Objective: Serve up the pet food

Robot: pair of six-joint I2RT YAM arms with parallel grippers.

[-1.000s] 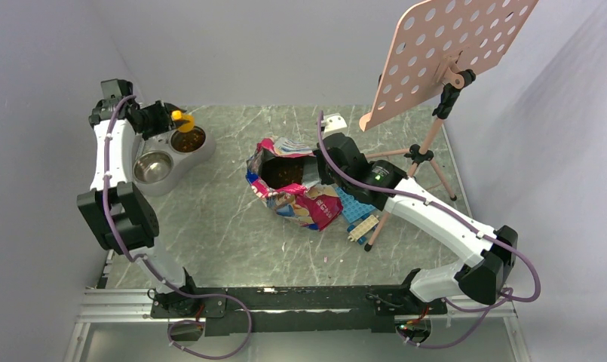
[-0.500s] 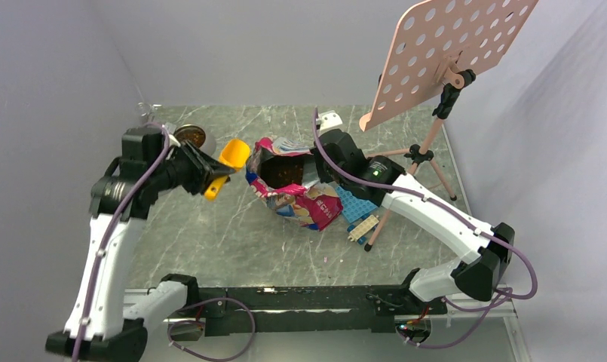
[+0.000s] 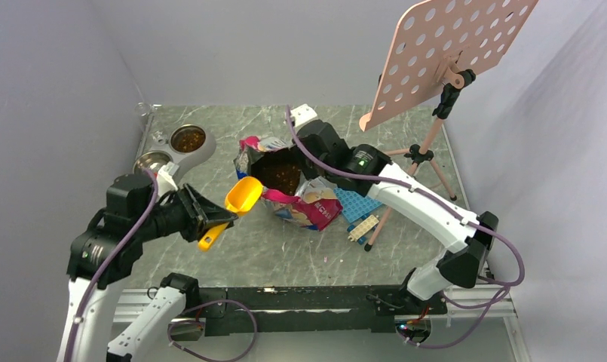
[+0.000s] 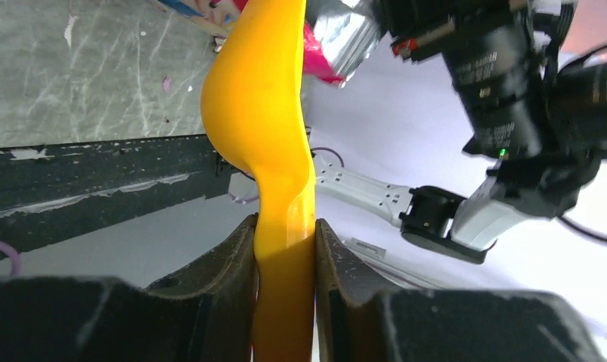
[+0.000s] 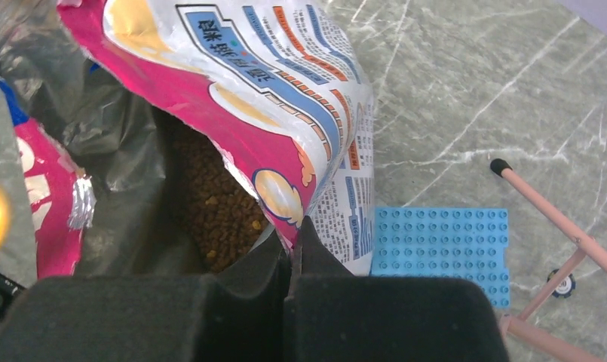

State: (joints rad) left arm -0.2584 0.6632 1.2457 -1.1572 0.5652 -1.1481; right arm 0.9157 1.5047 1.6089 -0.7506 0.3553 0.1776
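Note:
The pink printed pouch [image 3: 308, 210] lies open in the middle of the table, with dark-brown pet food [image 3: 283, 176] showing in its mouth. My right gripper [image 3: 309, 170] is shut on the pouch's rim, pinching the foil edge [image 5: 294, 226] beside the pet food [image 5: 217, 215]. An orange-yellow scoop [image 3: 243, 195] is clamped by its handle in my left gripper [image 3: 212, 219]. Its bowl hangs just left of the pouch mouth and looks empty. In the left wrist view the scoop [image 4: 264, 128] stands edge-on between the fingers [image 4: 285, 234]. The far steel bowl [image 3: 188, 139] holds pet food.
The twin bowls' grey stand [image 3: 173, 157] sits at the back left, the near bowl [image 3: 150, 161] partly behind my left arm. A blue baseplate [image 3: 357, 204] and a beige brick [image 3: 363, 227] lie right of the pouch. A pink perforated stand [image 3: 451, 53] on a tripod [image 3: 417, 158] occupies the back right.
My left arm has swung from the bowls toward the near side, carrying the scoop to the pouch's left edge. My right gripper has drawn the pouch rim slightly leftward and up.

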